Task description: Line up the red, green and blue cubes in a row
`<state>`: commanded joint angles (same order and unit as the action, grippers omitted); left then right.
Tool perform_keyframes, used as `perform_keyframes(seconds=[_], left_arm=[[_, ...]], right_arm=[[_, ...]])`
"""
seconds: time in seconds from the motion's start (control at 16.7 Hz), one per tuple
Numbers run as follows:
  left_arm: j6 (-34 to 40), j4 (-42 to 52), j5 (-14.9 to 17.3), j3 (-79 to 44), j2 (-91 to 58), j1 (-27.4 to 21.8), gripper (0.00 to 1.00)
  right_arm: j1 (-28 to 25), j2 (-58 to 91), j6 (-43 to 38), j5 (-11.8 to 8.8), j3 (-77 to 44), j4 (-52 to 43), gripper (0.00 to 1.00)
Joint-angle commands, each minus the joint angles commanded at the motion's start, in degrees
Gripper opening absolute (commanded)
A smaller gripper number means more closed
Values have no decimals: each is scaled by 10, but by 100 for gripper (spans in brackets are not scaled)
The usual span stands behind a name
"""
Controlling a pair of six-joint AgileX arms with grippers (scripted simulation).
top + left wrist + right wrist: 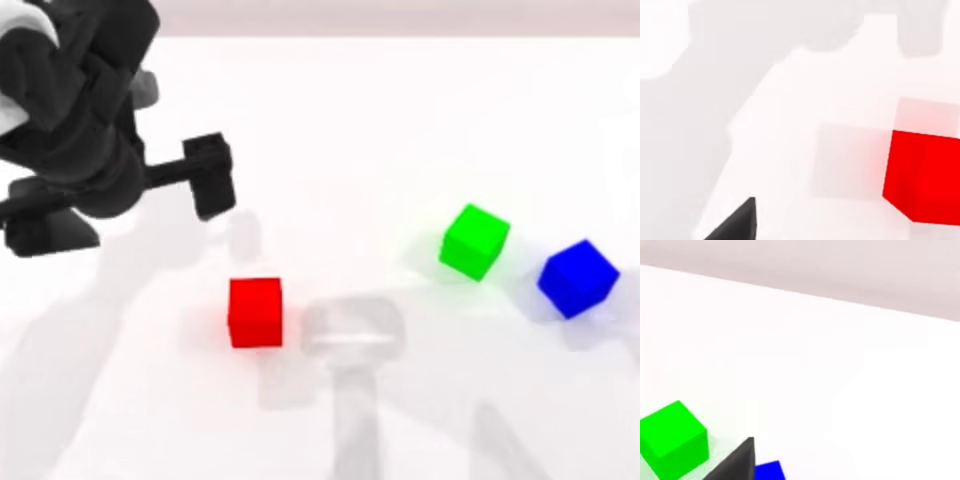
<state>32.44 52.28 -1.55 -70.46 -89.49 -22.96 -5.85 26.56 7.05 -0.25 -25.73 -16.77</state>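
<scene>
On the white worktop (400,120), seen from above, three small cubes sit apart from one another. The red cube (255,312) rests left of centre, square to the frame. The green cube (474,240) sits well to its right and a little farther back, turned at an angle. The blue cube (577,278) lies just beyond the green one, near the right edge, also turned, with a narrow gap between the two. The three do not form a straight, even row: the red one is far from the other pair.

My left arm fills the top-left corner as a dark mass. Its left gripper (212,176) hangs over bare worktop, up and to the left of the red cube, touching nothing and holding nothing. I cannot tell from these views whether its fingers are apart or together. In the left wrist view, the red cube (922,175) shows at the frame's edge, with one dark fingertip visible.

My right arm does not appear in the top view. Its wrist view shows the green cube (674,437), a sliver of the blue cube (768,471) and one dark fingertip; again I cannot tell whether the right gripper's fingers are spread or closed.
</scene>
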Motion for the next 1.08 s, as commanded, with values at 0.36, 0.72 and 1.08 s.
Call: perform_keyframes(seconds=[0.36,0.72,1.08], left_arm=[[-75,-175,-3,280,344,112,100],[-195,-355,1,541,663,197,100],[-298,-489,12,680,848,236,100]], right_arm=[[-64,395,83,1,-315,-215,100],[-126,763,162,0,-606,-417,100],[-168,974,216,3,-813,-539,100]])
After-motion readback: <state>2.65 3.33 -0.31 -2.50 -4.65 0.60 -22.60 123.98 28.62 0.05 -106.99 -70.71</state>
